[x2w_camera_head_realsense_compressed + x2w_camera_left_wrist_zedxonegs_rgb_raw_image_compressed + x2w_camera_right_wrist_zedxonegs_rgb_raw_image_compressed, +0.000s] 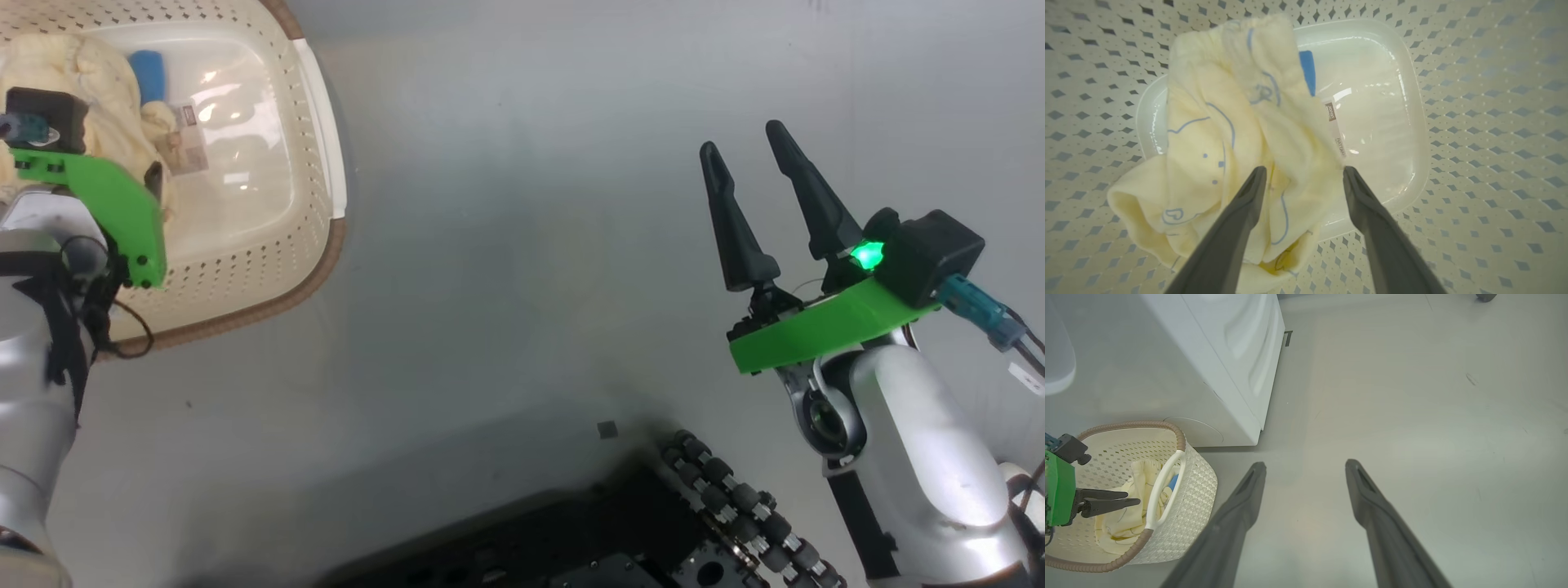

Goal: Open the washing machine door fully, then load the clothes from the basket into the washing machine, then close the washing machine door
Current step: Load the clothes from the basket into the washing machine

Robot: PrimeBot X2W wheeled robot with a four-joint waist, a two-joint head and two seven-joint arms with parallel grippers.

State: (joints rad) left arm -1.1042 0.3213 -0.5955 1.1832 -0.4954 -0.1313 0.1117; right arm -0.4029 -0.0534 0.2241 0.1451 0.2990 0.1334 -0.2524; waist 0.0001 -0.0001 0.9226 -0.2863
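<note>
1. Left tool (1304, 169) down inside the basket (1474, 122), fingers spread wide, nothing gripped yet. One finger over the cloth, the other at its edge. Touching or just above: too close to call.
2. Right under those tips: the clothes (1220, 134), heaped to one side of the basket bottom. Pale yellow, blue line-drawn figures, crumpled and folded over on themselves, with a strip of blue trim (1307, 71) poking out behind and a label sticker (1333, 122) alongside on the bare plastic.
3. Handling, at a guess: soft, light and floppy, with nothing stiff to keep a shape. Likely to drape and trail on the way up, perhaps to catch on the rim. No breakage worry and no real weight.
4. Best bite, by the look of things: the thick ridge of folds lying between the fingers. Go deep enough to pinch several layers. Avoid a single thin edge, too easy to lose.
5. Basket bottom glossy and smooth, walls perforated, probably light plastic. Worth watching for a slide or a lift if the cloth snags.
6. Farther out: right tool (741, 139), also spread and empty, hovering over bare grey floor (1412, 416), well apart from the basket.
7. Farthest: washing machine (1229, 355), white cabinet just behind the basket. Looks like a short carry.
</note>
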